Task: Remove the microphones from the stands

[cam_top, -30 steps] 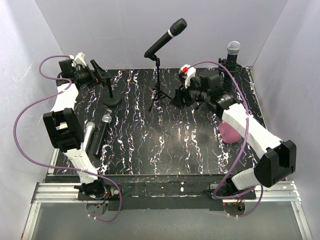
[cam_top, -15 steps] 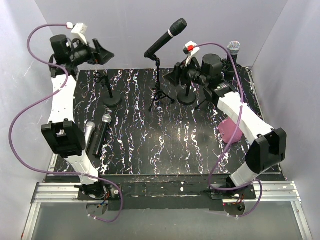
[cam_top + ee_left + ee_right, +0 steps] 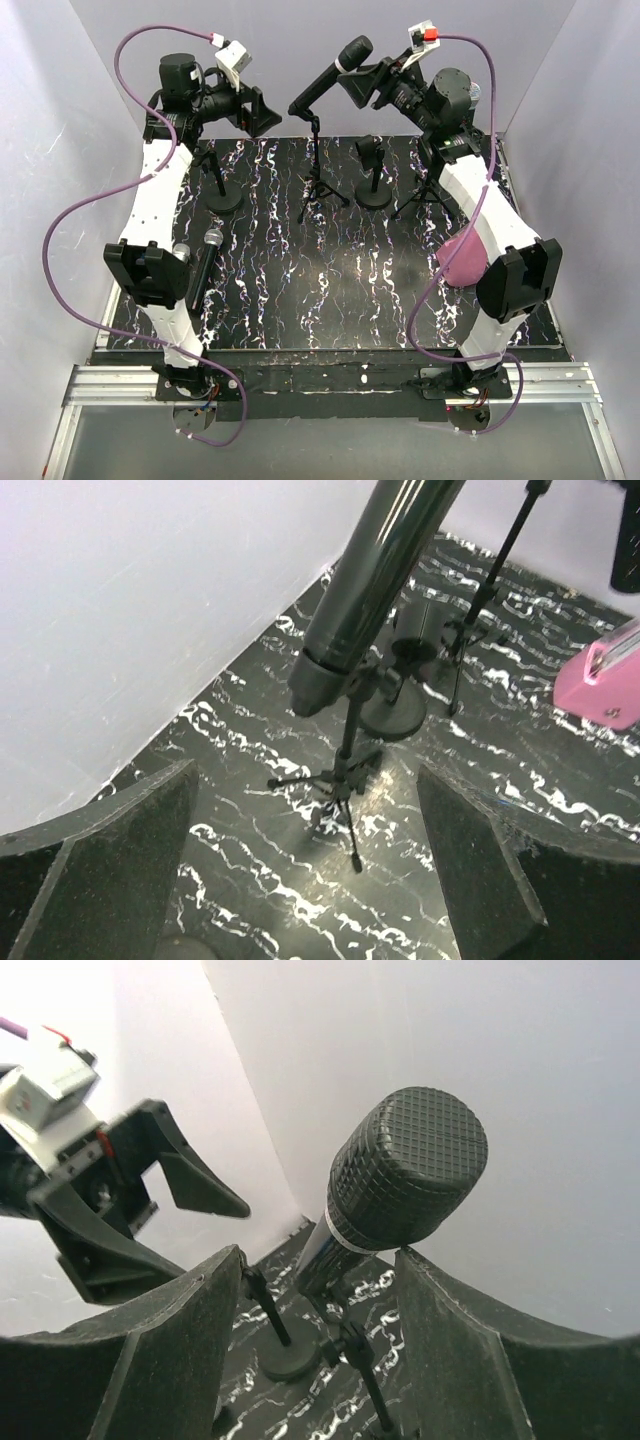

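Microphone [image 3: 330,76], black, is found seated in the clip of the tripod stand [image 3: 318,175] at the far middle of the counter [image 3: 330,295]. It is tilted, with the head raised to the right and the tail low to the left.

Left pincer [image 3: 265,112] is held in the air just left of the tail end, jaws spread, and apart from it. In the left wrist view the barrel [image 3: 385,560] is seen ahead, between and beyond the spread fingers [image 3: 110,870], and nothing is gripped.

Right pincer [image 3: 358,88] is held at the raised end, jaws spread. In the right wrist view the mesh head [image 3: 405,1175] is seen beyond and above the tip of the right-hand finger, with a gap only on the left, and no contact is observed.

Also noted on the counter:
- a round-base stand [image 3: 222,195] at the far left
- a short round-base stand [image 3: 372,188] right of the tripod stand
- two loose microphones [image 3: 203,265] laid side by side at the left
- a pink object [image 3: 462,262] at the right

A silver-headed microphone [image 3: 468,95] is partly hidden behind the right arm.
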Robot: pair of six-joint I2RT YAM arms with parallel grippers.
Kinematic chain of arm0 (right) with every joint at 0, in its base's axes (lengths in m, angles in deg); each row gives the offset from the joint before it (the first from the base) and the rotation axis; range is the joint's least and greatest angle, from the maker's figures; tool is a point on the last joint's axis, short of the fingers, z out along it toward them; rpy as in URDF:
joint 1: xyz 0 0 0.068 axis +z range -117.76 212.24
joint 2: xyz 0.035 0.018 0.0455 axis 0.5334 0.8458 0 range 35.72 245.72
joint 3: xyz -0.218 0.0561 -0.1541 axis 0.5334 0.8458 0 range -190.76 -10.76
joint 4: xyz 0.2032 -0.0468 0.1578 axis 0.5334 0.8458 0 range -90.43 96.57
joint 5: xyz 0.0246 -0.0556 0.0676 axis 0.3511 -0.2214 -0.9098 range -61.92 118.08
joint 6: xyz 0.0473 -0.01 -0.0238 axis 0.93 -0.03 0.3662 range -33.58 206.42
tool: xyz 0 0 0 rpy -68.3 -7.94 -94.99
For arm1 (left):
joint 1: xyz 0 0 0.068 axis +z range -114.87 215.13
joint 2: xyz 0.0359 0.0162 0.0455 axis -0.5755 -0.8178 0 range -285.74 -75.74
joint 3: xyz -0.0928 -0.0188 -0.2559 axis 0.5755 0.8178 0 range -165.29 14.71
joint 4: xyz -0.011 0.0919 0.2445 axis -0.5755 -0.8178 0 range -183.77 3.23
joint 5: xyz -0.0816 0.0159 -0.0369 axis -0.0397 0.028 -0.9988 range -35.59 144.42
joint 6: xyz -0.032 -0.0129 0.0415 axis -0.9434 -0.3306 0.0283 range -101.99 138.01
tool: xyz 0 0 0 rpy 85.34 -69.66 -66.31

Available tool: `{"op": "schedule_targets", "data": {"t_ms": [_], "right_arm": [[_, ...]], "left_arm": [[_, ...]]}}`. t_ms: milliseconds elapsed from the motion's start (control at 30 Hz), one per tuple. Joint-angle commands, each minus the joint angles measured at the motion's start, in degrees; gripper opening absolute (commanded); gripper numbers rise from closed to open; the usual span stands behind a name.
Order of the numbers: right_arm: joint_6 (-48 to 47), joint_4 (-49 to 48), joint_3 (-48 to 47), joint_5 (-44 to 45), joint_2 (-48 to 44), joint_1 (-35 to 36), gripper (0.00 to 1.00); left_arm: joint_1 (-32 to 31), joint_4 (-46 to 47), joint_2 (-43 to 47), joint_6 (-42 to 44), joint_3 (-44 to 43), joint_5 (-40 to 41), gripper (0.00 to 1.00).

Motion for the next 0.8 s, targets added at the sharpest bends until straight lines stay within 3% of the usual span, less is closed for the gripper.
{"op": "schedule_targets", "data": {"t_ms": [0, 400, 567, 767], "right_arm": [[5.2, -8.0, -3.0, -1.1, 2.4, -0.1, 0.70], [8.4, -8.3, -10.1, 1.2, 8.3, -1.9, 0.69], [8.0, -8.5, -12.2, -1.0, 10.0, -1.9, 0.58], [6.5, -9.2, -13.1, -3.1, 10.5, -1.9, 0.35]], "left_arm": [[-1.1, -6.5, 0.0, 10.4, -1.8, -0.1, 0.89], [-9.2, -7.1, -4.6, 16.0, -4.9, 7.2, 0.88], [-10.4, -4.3, -4.9, 15.1, -3.9, 11.1, 0.87], [-10.8, -2.3, -2.8, 9.8, -1.4, 16.6, 0.87]]}}
